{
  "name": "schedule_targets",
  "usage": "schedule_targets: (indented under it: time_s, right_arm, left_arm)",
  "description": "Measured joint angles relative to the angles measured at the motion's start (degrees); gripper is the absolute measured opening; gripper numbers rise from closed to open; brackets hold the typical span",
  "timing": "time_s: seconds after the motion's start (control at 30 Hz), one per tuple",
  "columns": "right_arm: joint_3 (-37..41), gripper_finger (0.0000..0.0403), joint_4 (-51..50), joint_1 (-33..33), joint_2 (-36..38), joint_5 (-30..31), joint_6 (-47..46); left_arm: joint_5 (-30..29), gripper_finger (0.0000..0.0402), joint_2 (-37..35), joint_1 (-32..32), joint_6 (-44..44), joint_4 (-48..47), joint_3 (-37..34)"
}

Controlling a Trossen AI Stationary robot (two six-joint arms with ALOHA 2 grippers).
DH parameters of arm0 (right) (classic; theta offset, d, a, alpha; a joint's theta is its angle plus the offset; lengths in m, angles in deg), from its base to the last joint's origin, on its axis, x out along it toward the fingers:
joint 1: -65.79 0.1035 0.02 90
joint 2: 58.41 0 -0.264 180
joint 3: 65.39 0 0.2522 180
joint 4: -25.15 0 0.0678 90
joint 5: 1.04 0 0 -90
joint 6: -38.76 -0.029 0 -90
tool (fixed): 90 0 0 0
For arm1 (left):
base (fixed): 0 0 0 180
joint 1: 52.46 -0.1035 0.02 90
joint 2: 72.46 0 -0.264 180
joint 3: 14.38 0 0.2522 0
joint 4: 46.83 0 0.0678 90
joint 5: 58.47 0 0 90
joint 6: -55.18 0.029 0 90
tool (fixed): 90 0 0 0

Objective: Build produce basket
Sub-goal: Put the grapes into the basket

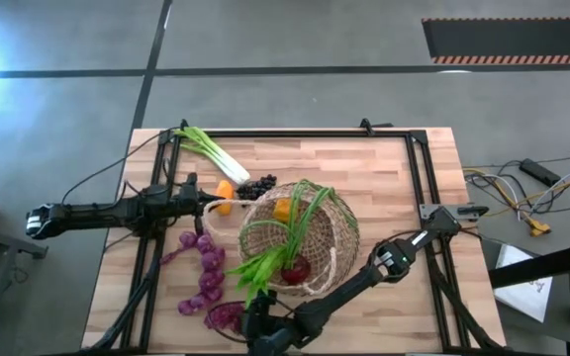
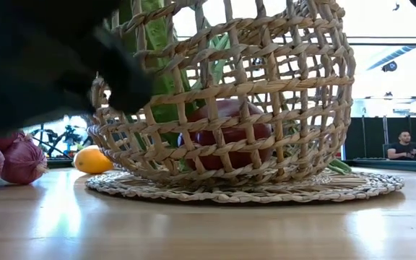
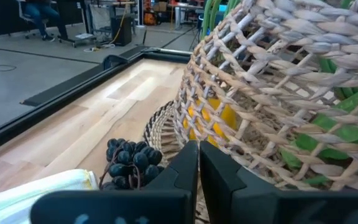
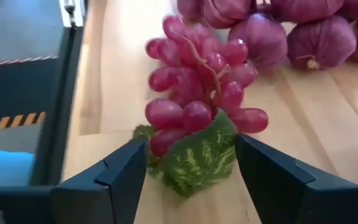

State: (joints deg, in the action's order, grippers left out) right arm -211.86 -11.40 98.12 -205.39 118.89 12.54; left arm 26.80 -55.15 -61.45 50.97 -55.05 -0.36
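Observation:
The wicker basket [image 1: 336,259] stands mid-table on a flat woven mat [image 2: 352,186]. It holds the red apple [image 2: 226,133], long green leaves [image 1: 275,259] and an orange piece [image 1: 282,209]. My left gripper [image 1: 216,205] is shut, its tips [image 3: 198,149] at the basket's left wall. Beside it are the dark grapes [image 3: 129,160], another orange piece [image 1: 224,189] and the leek [image 1: 209,148]. My right gripper [image 4: 190,140] is open at the near edge. Its fingers stand on either side of the pink-red grape bunch [image 4: 197,81], level with its green leaf [image 4: 199,158]. My left gripper has its shut fingertips [image 3: 188,155] right up against the lower wall of the basket [image 3: 229,134], coming level from the table's left side. I cannot tell whether they touch the wicker.
A string of purple onions [image 1: 206,265] lies left of the basket and just beyond the grape bunch [image 4: 303,31]. My right arm [image 2: 42,65] fills the low view's upper left. Black rails [image 1: 419,168] frame the table. A person [image 2: 404,144] sits far off in the room.

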Motion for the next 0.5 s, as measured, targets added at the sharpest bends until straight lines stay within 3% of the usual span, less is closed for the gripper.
schedule_targets:
  time_s: [0.23, 0.5]
  right_arm:
    - [0.1, 0.018, 4.7, -0.4, -3.1, -0.4, 4.7]
    - [0.1, 0.0048, 5.0, -0.8, -3.0, 0.1, 6.2]
  left_arm:
    - [0.0, 0.0, 2.0, 0.0, -0.1, -0.1, 0.0]
    - [0.0, 0.0, 4.0, 0.0, -0.1, 0.0, 0.0]
